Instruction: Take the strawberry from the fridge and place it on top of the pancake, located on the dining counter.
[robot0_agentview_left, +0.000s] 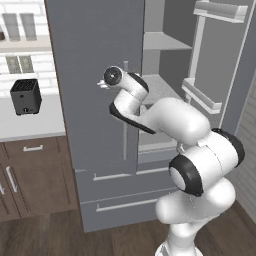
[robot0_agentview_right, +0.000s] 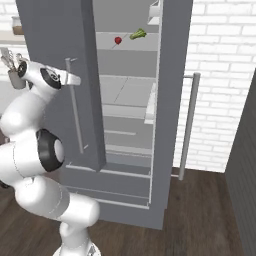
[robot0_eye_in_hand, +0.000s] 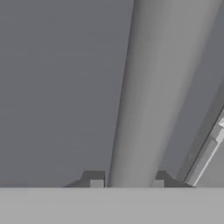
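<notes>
The grey fridge (robot0_agentview_left: 95, 75) has its right door swung open and its left door (robot0_agentview_right: 55, 40) standing in front of my hand. In the right base view the tiny red strawberry (robot0_agentview_right: 118, 40) lies on an upper shelf inside, beside a green vegetable (robot0_agentview_right: 138, 34). My gripper (robot0_eye_in_hand: 127, 183) is shut on the left door's thin vertical bar handle (robot0_eye_in_hand: 140, 96), which runs up between the two fingertips. From the right base view the gripper (robot0_agentview_right: 74, 80) sits near the top of that handle (robot0_agentview_right: 76, 115). The pancake and the dining counter are out of view.
The open right door (robot0_agentview_left: 220, 60) with its shelf bins juts out on the right, its long handle (robot0_agentview_right: 187, 125) facing a white brick wall (robot0_agentview_right: 220, 75). A black toaster (robot0_agentview_left: 25, 96) stands on the wall counter to the left, above brown cabinets (robot0_agentview_left: 30, 175). Two fridge drawers (robot0_agentview_left: 120, 192) lie below.
</notes>
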